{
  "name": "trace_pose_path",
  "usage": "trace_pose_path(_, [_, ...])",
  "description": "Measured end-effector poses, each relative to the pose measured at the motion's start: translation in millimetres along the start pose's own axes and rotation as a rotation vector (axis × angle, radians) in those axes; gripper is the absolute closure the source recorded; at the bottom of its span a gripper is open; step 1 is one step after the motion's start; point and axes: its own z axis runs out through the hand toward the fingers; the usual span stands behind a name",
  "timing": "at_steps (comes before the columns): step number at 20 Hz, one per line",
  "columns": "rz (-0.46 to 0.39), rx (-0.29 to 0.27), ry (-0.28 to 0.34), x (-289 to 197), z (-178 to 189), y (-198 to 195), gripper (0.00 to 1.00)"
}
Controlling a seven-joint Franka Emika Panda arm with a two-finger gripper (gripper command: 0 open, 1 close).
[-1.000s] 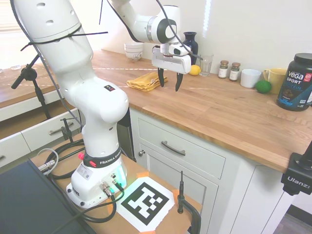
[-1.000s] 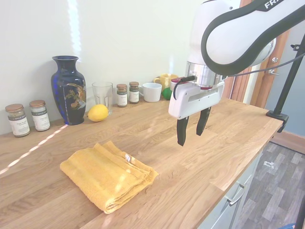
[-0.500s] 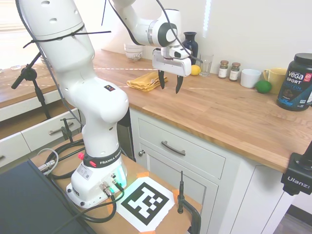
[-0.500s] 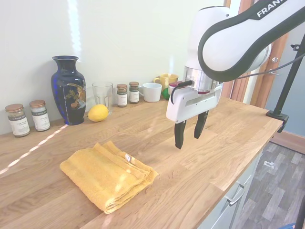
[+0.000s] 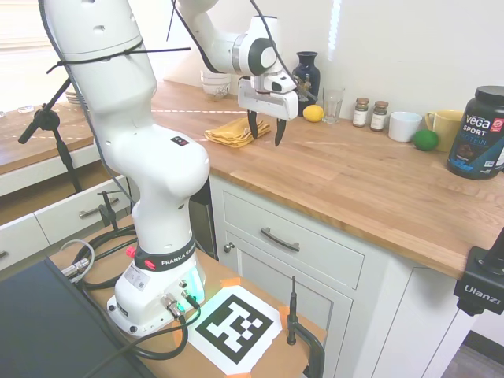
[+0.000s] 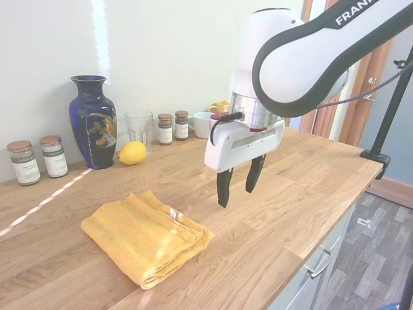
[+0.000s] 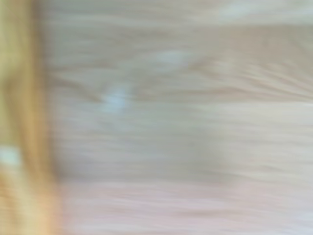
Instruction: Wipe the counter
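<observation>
The gripper [image 6: 236, 188] hangs above the counter [image 6: 290, 194] with its fingers spread apart, holding nothing, just beside one folded yellow towel [image 6: 145, 237]. Along the wall stand four spice jars, one blue vase [image 6: 93, 121], one glass [image 6: 138, 131] and one lemon [image 6: 132, 152]. A black tub [image 5: 478, 132] reads "Vega Sport".

Home kitchen: butcher-block counter [image 5: 370, 185] under gripper [image 6: 236, 190], white cabinets [image 5: 315, 276] below; behind it spice jars [image 6: 173, 126], glass [image 6: 138, 130], mug [image 5: 405, 126], lemon [image 6: 132, 152], vase [image 6: 93, 121].
</observation>
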Motion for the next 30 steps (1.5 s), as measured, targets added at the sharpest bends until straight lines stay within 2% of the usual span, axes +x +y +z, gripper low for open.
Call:
trace_pose_path(6, [-0.020,0.015,0.013,-40.0,3.7,-72.8,0.00])
trace_pose_path(10, [-0.024,0.014,0.027,-43.3,15.6,-119.0,0.00])
trace_pose_path(16, [-0.010,-0.030,-0.013,-32.0,50.1,-161.8,0.00])
trace_pose_path(17, [-0.006,-0.035,-0.016,-30.3,50.6,-163.8,1.00])
trace_pose_path(30, [0.019,-0.023,-0.020,-21.6,50.7,-160.2,1.00])
